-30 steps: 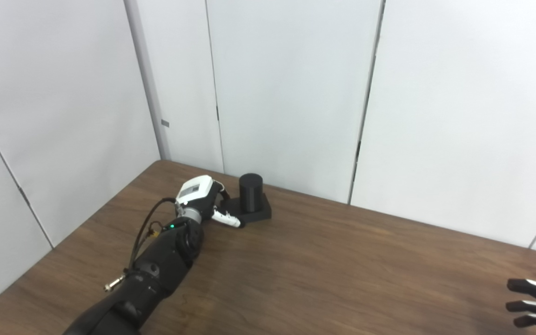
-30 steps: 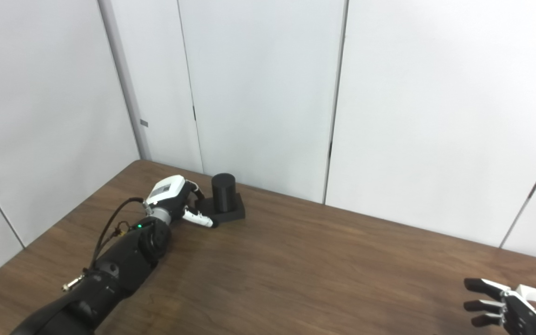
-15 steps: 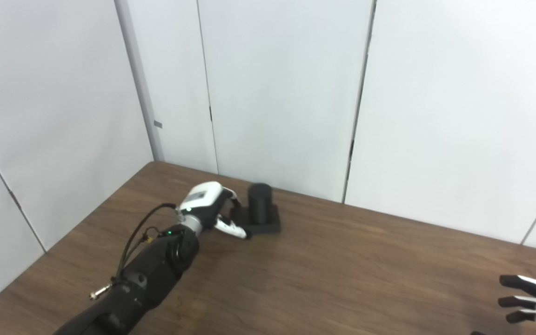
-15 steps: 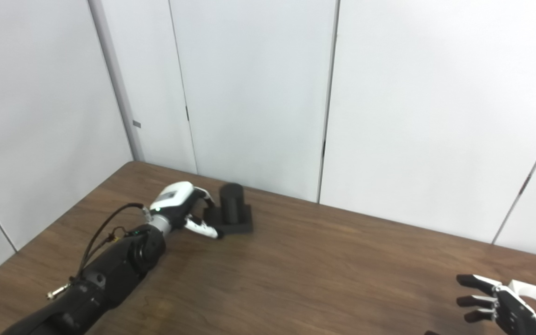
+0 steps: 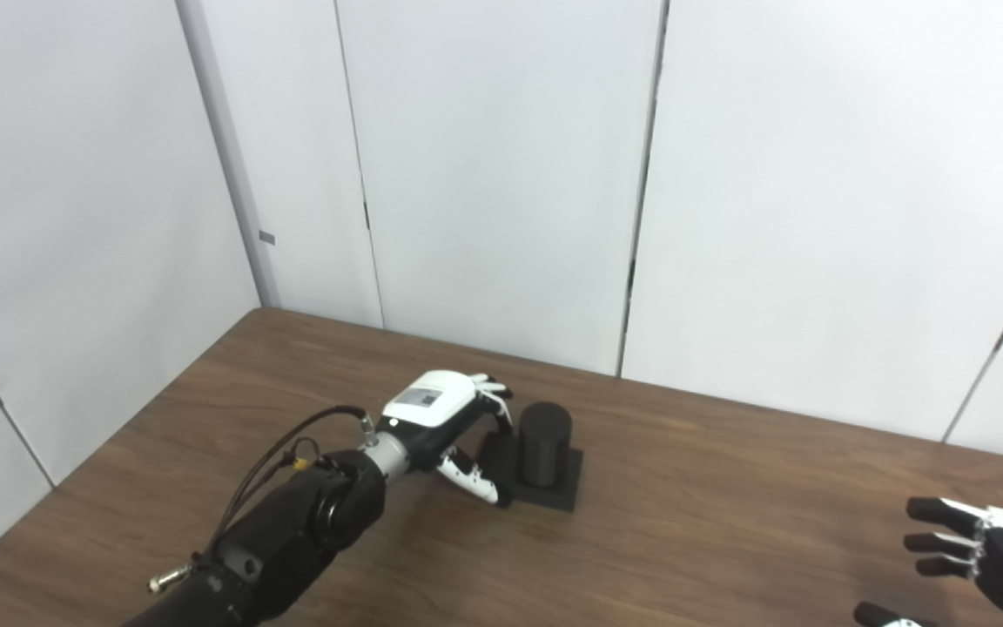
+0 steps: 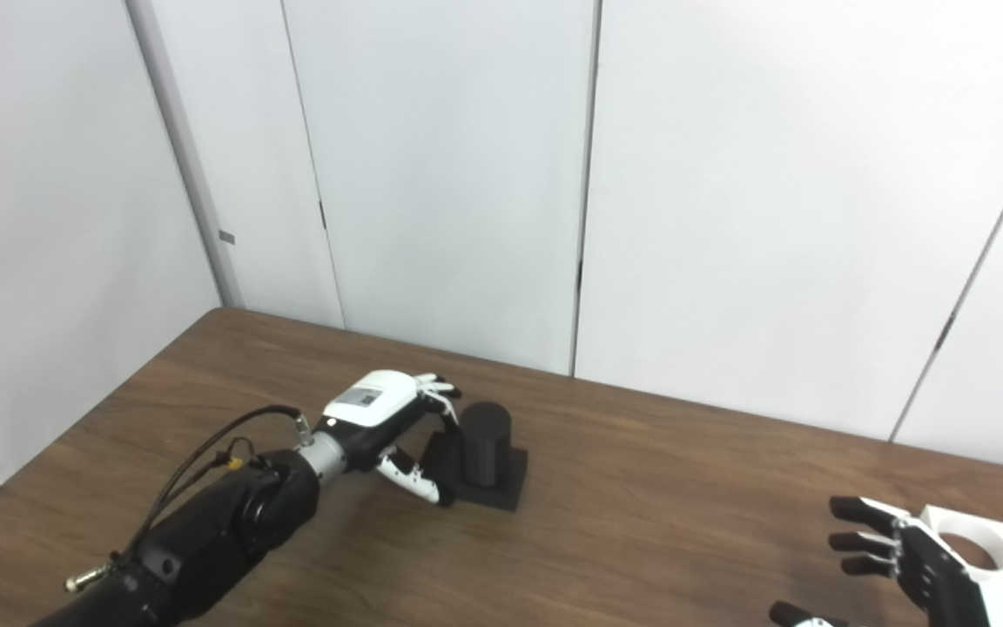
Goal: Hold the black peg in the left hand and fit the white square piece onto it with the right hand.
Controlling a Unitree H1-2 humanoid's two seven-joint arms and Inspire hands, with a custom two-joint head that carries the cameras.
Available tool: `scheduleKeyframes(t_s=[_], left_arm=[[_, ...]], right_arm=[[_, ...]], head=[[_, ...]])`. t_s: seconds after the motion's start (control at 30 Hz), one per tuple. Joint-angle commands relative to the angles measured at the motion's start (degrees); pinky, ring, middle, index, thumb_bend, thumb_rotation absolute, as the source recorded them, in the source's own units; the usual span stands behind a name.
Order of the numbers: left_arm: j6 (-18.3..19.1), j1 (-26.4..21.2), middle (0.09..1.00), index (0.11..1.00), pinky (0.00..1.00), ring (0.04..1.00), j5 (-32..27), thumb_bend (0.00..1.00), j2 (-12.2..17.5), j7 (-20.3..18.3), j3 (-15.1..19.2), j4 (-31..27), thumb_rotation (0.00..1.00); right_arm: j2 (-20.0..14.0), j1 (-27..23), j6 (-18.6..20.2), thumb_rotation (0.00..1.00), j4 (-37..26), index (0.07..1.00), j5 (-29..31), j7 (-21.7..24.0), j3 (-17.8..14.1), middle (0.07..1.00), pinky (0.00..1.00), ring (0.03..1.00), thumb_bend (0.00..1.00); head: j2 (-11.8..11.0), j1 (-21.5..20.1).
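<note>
Sliding black peg (image 6: pixel 484 444) base at frame centre with left hand (image 6: pixel 388 418); right hand (image 6: pixel 919 566) spread, empty, cropped lower right, partly hiding white square piece (image 6: pixel 980 549).

**Robot body, appearance**

Left arm (image 5: pixel 292 531): glossy black shell, green LED, brass fitting, looped black cable (image 5: pixel 275 453) to a metal wrist. Left hand (image 5: pixel 445 418): white back with grey label, white-and-black fingers. Right hand (image 6: pixel 919 566): black fingers, white segments.
</note>
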Motion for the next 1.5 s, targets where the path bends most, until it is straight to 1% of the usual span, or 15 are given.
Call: scheduleKeyframes(t_s=[0.0,0.07,0.2,0.3,0.47,0.63,0.77,0.87,1.0,1.17,1.23,1.3,1.37,1.4,1.47], left_arm=[[-3.2,0.9,0.894,0.485,0.95,0.956,1.1,0.52,-1.1,-4.0,-2.6,-1.8,0.07],[-3.7,1.1,0.909,0.486,0.97,0.975,1.1,0.52,-1.6,-5.7,-3.6,-3.1,0.07],[-6.4,1.9,0.885,0.485,0.9,0.936,2.7,0.52,-3.6,-4.9,-5.5,-4.0,0.07],[-7.0,2.2,0.886,0.485,0.9,0.941,3.3,0.52,-4.8,-6.1,-6.8,-4.7,0.07],[-7.2,1.9,0.895,0.486,0.9,0.945,4.0,0.52,-6.4,-9.1,-9.7,-5.6,0.07],[-9.4,1.1,0.887,0.486,0.9,0.944,3.7,0.52,-8.1,-11.1,-12.7,-4.2,0.07],[-10.3,0.7,0.896,0.487,0.9,0.953,4.4,0.52,-8.6,-12.3,-14.3,-3.8,0.08],[-11.2,-0.1,0.897,0.487,0.89,0.95,6.8,0.52,-8.6,-12.0,-16.1,-3.3,0.08],[-10.9,-1.0,0.876,0.487,0.89,0.914,10.5,0.52,-7.6,-12.1,-18.3,-4.0,0.07],[-11.6,-0.9,0.866,0.487,0.87,0.9,12.1,0.52,-6.0,-11.6,-18.8,-5.1,0.07],[-12.0,-0.7,0.859,0.487,0.86,0.893,13.1,0.52,-5.3,-10.9,-18.8,-5.6,0.07],[-12.4,-0.5,0.852,0.486,0.85,0.884,13.5,0.52,-4.6,-10.5,-18.7,-5.9,0.07],[-12.7,-0.3,0.85,0.487,0.84,0.878,13.4,0.52,-4.0,-10.5,-18.5,-6.4,0.07],[-12.9,-0.2,0.85,0.487,0.83,0.876,13.2,0.52,-3.6,-10.7,-18.4,-6.5,0.07],[-13.5,-0.1,0.849,0.488,0.84,0.877,12.8,0.52,-3.0,-10.8,-18.2,-6.7,0.07]], right_arm=[[-0.2,-1.7,-2.0,0.0,-0.2,0.679,-0.1,-0.8,-0.5,0.721,0.56,0.635,0.52],[-0.4,-1.8,-3.3,0.0,0.7,0.677,-0.2,-1.0,-0.5,0.72,0.55,0.633,0.52],[-1.0,-2.1,-5.8,0.0,2.8,0.674,-0.6,-1.3,-0.5,0.722,0.53,0.63,0.52],[-1.0,-2.2,-7.6,0.0,4.1,0.672,-0.7,-1.7,-0.5,0.721,0.53,0.629,0.53],[-1.0,-2.4,-8.9,0.0,5.2,0.67,-1.2,-2.2,-0.5,0.711,0.53,0.617,0.53],[-0.9,-2.6,-10.5,0.0,6.4,0.668,-1.5,-2.8,-0.6,0.708,0.53,0.616,0.53],[-0.9,-2.8,-11.9,0.0,7.4,0.666,-1.2,-3.1,-0.6,0.714,0.52,0.618,0.54],[-0.9,-3.0,-12.4,0.0,7.9,0.665,-1.0,-3.2,-0.7,0.713,0.51,0.613,0.55],[-0.6,-3.4,-11.3,0.0,7.6,0.666,-2.0,-3.7,-0.9,0.715,0.52,0.618,0.54],[-0.4,-4.1,-9.9,0.03,6.6,0.677,-3.2,-4.5,-1.2,0.725,0.53,0.627,0.54],[-0.7,-4.6,-9.7,0.03,6.2,0.682,-3.7,-4.4,-1.3,0.728,0.53,0.63,0.55],[-1.7,-5.3,-8.7,0.03,5.4,0.689,-4.2,-3.5,-1.3,0.733,0.53,0.636,0.57],[-3.8,-6.6,-5.6,0.03,3.8,0.705,-5.3,-1.3,-1.1,0.743,0.51,0.638,0.6],[-5.0,-7.3,-4.2,0.03,3.2,0.713,-6.0,-0.1,-1.0,0.75,0.51,0.636,0.61],[-7.1,-9.0,-2.0,0.04,2.4,0.726,-7.6,1.6,-0.9,0.759,0.52,0.635,0.63]], head=[[0.3,-0.6],[0.7,-1.5],[1.1,-2.6],[1.5,-3.7],[2.1,-5.2],[3.1,-8.1],[3.5,-10.1],[3.8,-12.8],[4.0,-16.4],[3.6,-20.9],[3.0,-23.8],[2.6,-25.6],[2.1,-27.7],[1.6,-29.9],[0.8,-32.4]])
